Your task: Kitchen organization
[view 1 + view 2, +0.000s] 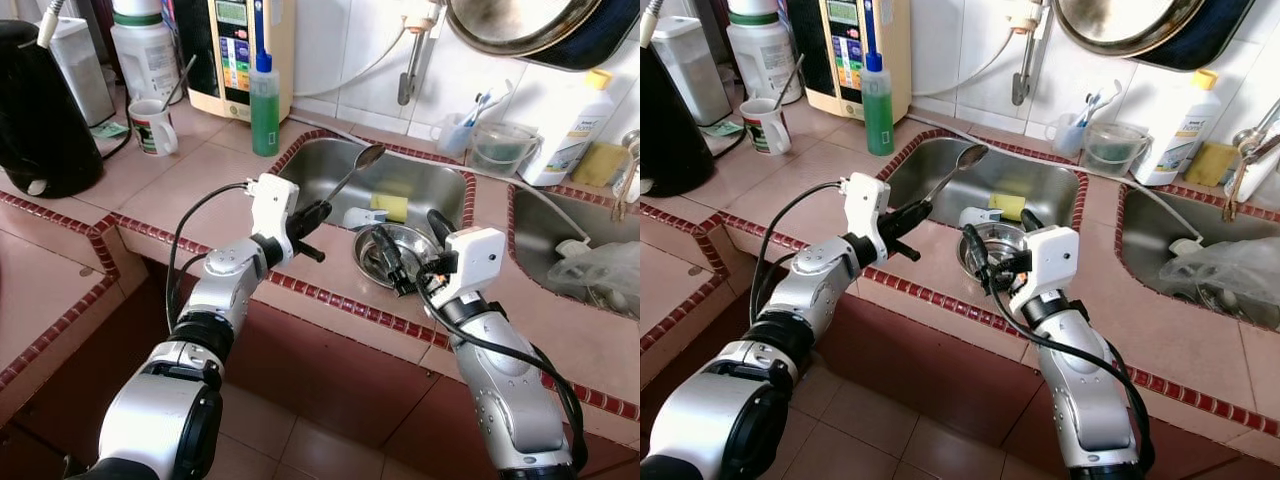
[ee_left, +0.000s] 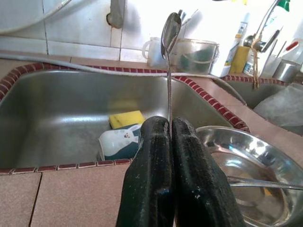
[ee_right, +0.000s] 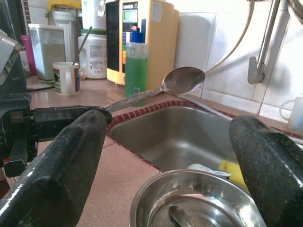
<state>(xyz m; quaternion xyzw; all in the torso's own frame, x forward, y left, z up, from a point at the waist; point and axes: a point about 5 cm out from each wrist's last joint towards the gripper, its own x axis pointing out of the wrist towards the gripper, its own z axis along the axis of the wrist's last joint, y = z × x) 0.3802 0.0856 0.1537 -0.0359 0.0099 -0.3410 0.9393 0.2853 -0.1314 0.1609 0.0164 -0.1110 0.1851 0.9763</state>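
The left hand (image 1: 312, 218) is closed tight on the handle of a metal spoon (image 1: 352, 173), which points up and away over the near edge of the steel sink (image 1: 420, 180). The right hand (image 1: 412, 252) is wide open, its fingers above a steel bowl (image 1: 384, 247) at the tiled counter (image 1: 200, 180) edge. A yellow sponge (image 1: 391, 206) and a small cup (image 2: 118, 143) lie in the sink.

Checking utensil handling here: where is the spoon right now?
The spoon is pinched by its handle in the left gripper, bowl end raised over the left sink, just left of the steel bowl.
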